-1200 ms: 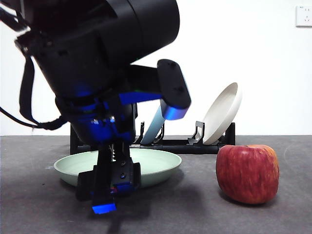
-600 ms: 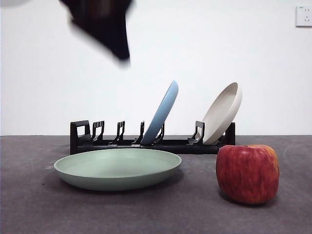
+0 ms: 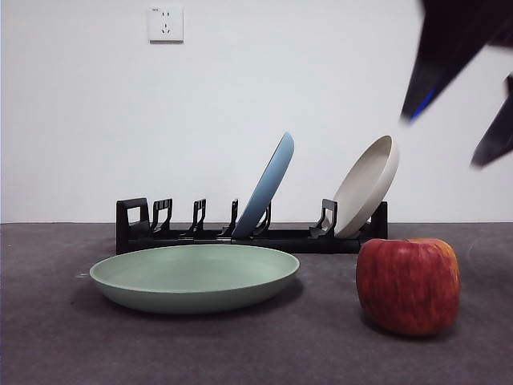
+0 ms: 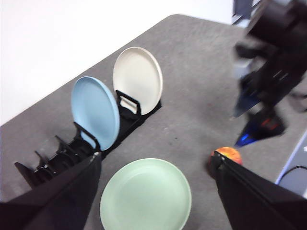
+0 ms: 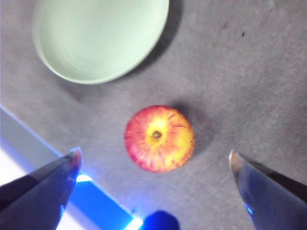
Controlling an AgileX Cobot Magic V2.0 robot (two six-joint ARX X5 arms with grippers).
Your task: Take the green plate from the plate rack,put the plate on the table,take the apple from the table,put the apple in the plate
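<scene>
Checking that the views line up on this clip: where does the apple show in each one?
Front view: the apple stands on the table at lower right, apart from the green plate.
Left wrist view: the apple is small, partly behind a jaw of the left gripper.
Right wrist view: the apple is central, between the open jaws of the right gripper.
Shared landmark: the green plate.

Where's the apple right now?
In the front view, the apple sits on the table, apart from the green plate, under the open right gripper.
</scene>
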